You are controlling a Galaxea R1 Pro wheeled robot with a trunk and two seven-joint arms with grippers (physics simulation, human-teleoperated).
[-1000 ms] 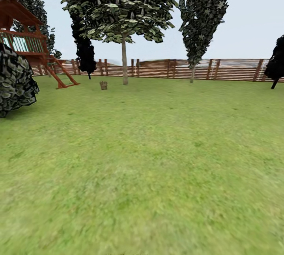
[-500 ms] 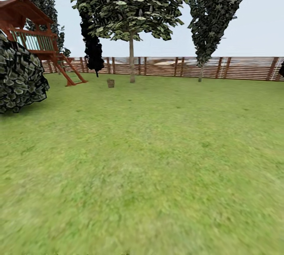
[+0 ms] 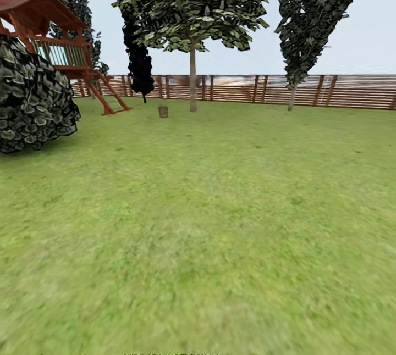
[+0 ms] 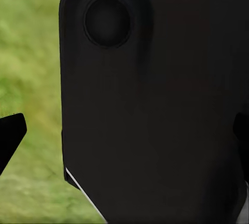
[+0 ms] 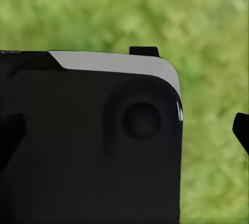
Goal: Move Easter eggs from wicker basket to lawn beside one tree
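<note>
Far off on the lawn, the small brown wicker basket stands just left of the broad-crowned tree with the pale trunk. At this distance the Easter eggs cannot be made out. In the left wrist view my left gripper is open; its dark fingertips sit at the picture's edges, in front of a black part of the robot's body. My right gripper is likewise open, with its fingertips wide apart, only the right one over blurred grass.
A brown slat fence closes the garden's far side. A red wooden play tower with a ladder stands at the back left, behind a dark leafy bush. Narrow columnar trees rise by the fence. Open grass lies between me and the basket.
The whole head view has shifted: the camera has swung left, so basket, tree and play tower sit further right in the picture and a little nearer. Nothing in the garden has moved.
</note>
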